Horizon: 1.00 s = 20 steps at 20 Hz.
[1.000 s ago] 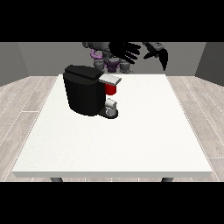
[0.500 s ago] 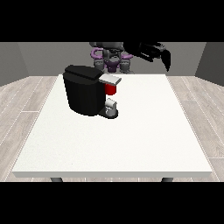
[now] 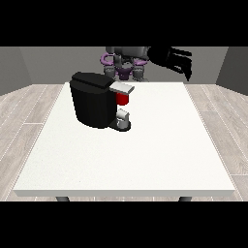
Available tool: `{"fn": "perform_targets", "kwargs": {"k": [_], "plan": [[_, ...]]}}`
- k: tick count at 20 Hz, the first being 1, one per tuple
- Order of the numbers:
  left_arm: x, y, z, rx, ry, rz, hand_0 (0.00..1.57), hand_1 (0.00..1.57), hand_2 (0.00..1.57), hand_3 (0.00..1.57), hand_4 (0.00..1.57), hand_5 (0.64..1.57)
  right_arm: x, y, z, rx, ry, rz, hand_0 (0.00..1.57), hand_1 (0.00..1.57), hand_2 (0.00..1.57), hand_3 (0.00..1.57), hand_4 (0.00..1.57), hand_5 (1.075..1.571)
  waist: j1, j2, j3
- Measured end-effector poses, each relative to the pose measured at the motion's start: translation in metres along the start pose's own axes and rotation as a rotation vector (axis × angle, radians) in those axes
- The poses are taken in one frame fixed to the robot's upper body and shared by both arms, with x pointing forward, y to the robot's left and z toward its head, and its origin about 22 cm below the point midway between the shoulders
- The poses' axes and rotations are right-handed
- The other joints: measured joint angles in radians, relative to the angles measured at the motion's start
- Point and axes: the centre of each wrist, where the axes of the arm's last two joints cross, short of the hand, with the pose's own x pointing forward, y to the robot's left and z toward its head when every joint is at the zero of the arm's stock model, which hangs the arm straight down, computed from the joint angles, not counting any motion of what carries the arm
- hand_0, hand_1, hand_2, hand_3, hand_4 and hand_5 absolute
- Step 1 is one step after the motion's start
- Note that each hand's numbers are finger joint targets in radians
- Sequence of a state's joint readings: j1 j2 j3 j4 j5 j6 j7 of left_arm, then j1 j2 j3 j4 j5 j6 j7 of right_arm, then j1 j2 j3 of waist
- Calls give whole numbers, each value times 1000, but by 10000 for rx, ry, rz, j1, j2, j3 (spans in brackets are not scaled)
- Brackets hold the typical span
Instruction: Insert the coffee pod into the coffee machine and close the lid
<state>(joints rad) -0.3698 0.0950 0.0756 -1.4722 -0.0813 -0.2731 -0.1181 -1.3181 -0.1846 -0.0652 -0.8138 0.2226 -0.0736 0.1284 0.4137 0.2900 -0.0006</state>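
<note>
Coffee machine (image 3: 94, 104) stands on white bench (image 3: 145, 155), left of centre; red thing at the machine (image 3: 123, 99) under its grey lid (image 3: 122, 87). Hand at the view's right (image 3: 175, 60) raised above far edge, fingers (image 3: 186, 70) hanging relaxed, holding nothing

Black coffee machine (image 3: 93, 104), red thing at the machine (image 3: 123, 99), white table (image 3: 145, 155), black hand (image 3: 177, 60)

coffee machine (image 3: 94, 100): black, upright on the desk's far left part, well apart from the robot hand (image 3: 177, 60) raised at the view's right.
lid (image 3: 121, 87): grey, jutting level above a red thing at the machine (image 3: 123, 99).
</note>
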Motion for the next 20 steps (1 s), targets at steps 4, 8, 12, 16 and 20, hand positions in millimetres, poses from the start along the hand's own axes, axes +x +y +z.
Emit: {"fn": "perform_targets", "kwargs": {"k": [4, 8, 12, 16, 20], "plan": [[3, 12, -1, 23, -259, 36, 0, 0, 0, 0, 203, 1571, 3, 7, -3, 0, -118, -231, 0, 0, 0, 0, 133, 1571, 94, 285, 0], [11, 9, -7, -216, -336, 80, 0, 0, 0, 0, 297, 1571, 5, 0, -7, -164, -261, -343, 0, 0, 0, 0, 0, 1571, 249, 443, 1], [13, 17, -6, -201, -238, 95, 0, 0, 0, 0, 349, 1571, -2, 6, -6, -36, -554, -584, 0, 0, 0, 0, 0, 1571, 150, 440, 2], [-1, 28, 7, 144, 141, 300, 0, 0, 0, 0, 329, 1571, -13, 36, 4, 703, -886, -985, 0, 0, 0, 0, 219, 1571, -315, -60, 3], [-23, 24, 23, 404, 828, 465, 0, 0, 0, 0, 266, 1571, -33, 66, 21, 1393, -1042, -1529, 0, 0, 0, 0, 259, 1571, -880, -728, 2]]}}
